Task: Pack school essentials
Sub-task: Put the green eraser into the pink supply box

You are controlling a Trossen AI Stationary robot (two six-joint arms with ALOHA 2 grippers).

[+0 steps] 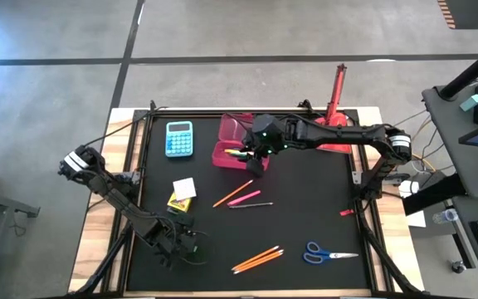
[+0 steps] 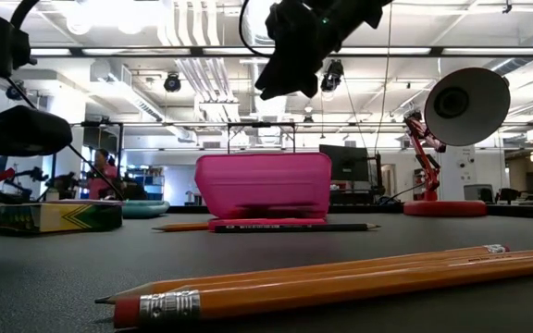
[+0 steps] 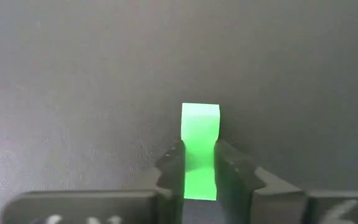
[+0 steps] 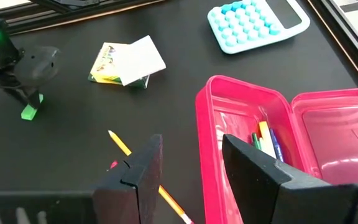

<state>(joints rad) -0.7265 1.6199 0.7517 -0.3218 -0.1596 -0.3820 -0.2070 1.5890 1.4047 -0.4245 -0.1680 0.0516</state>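
The left gripper (image 3: 200, 163) pinched a small green block (image 3: 200, 134) between its fingers, light, stiff and best held across its flat sides, while the right gripper (image 4: 191, 165) hung wide and empty just above the pink case (image 4: 241, 106).

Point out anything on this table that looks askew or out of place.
A white pad lies skewed across the white-and-yellow pack, overhanging its edge. Pencils and scissors lie scattered outside the open pink case. Nothing looks spilled or damaged.
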